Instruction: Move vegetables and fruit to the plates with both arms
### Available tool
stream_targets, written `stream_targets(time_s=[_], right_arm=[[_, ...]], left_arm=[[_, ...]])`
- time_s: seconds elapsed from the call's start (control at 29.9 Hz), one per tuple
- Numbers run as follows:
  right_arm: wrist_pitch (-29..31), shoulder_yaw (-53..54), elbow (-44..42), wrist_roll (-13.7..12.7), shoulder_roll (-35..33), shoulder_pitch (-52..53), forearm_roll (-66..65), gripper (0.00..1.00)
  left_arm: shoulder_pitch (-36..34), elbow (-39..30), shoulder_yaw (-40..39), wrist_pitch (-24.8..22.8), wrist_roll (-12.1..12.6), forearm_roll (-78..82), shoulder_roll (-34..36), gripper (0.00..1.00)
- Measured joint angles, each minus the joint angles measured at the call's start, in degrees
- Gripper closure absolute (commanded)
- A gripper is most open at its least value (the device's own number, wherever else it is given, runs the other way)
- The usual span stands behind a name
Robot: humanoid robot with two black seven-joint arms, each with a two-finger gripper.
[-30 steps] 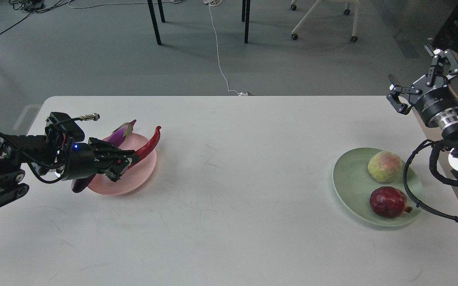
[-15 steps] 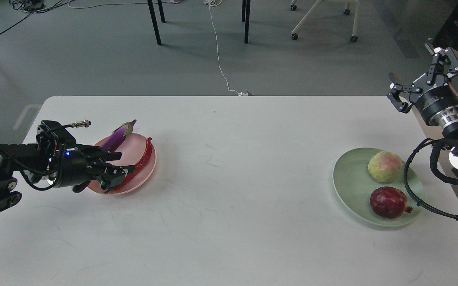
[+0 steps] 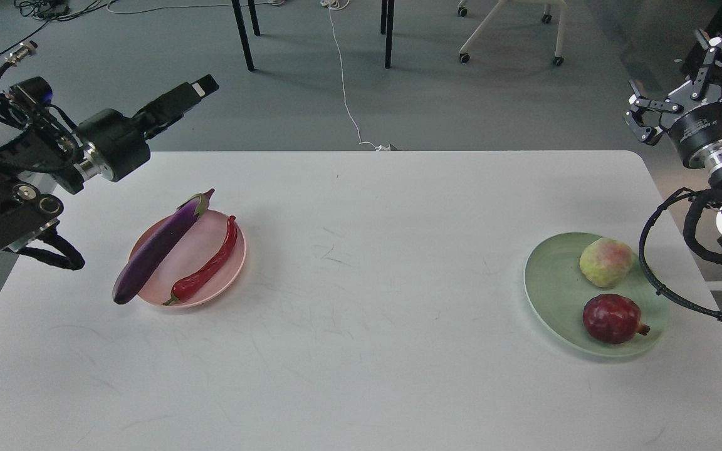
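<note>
The purple eggplant lies diagonally across the pale pink plate, its dark end hanging over the front left rim. The red chili pepper lies on the same plate to its right. The pale green plate holds the yellow-green fruit and the dark red pomegranate. My left gripper is raised above the table's far left edge, away from the pink plate and holding nothing; it is seen side-on. My right gripper is open and empty, high above the far right corner.
The white table fills most of the view. A black cable loop of my right arm hangs over the green plate's right rim. Beyond the table are black table legs, a white chair base and a white floor cable.
My left gripper has let go of the chili, which now rests on the pink plate, and has lifted up and back to the far left. My right gripper has risen slightly.
</note>
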Motion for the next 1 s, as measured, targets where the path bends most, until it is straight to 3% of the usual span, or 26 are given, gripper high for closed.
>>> stream_targets(time_s=[0.27,0.4,0.47,0.57,0.67,0.74,1.0], right_arm=[[0.0,4.1,-0.2,-1.5,0.1,0.0,0.2,0.01],[0.0,8.1,-0.4,-7.8,0.4,0.2,1.8,0.01],[0.0,10.0,-1.1,-10.8,0.5,0.2,4.1,0.01],[0.0,11.1,-3.4,-13.2,1.3,0.0,6.7,0.01],[0.0,11.4,-6.3,-14.1,3.8,0.0,7.6,0.01],[0.0,12.2,-7.5,-14.2,5.3,0.0,7.8,0.01],[0.0,13.0,-8.0,-14.0,9.0,-0.3,7.8,0.01]], left_arm=[[0.0,5.2,-6.4,-1.2,0.0,-18.8,-7.1,0.02],[0.5,9.6,-7.5,-8.3,0.9,-32.5,-9.9,0.02],[0.5,11.7,-8.3,-10.8,2.7,-37.7,-11.3,0.02],[0.6,14.9,-11.3,-12.9,5.9,-44.6,-12.9,0.02],[1.4,18.8,-15.8,-15.3,10.0,-51.4,-15.0,0.02],[2.1,20.7,-18.0,-16.8,11.4,-53.9,-16.5,0.02],[4.4,22.7,-20.1,-18.2,10.8,-55.3,-19.3,0.02]])
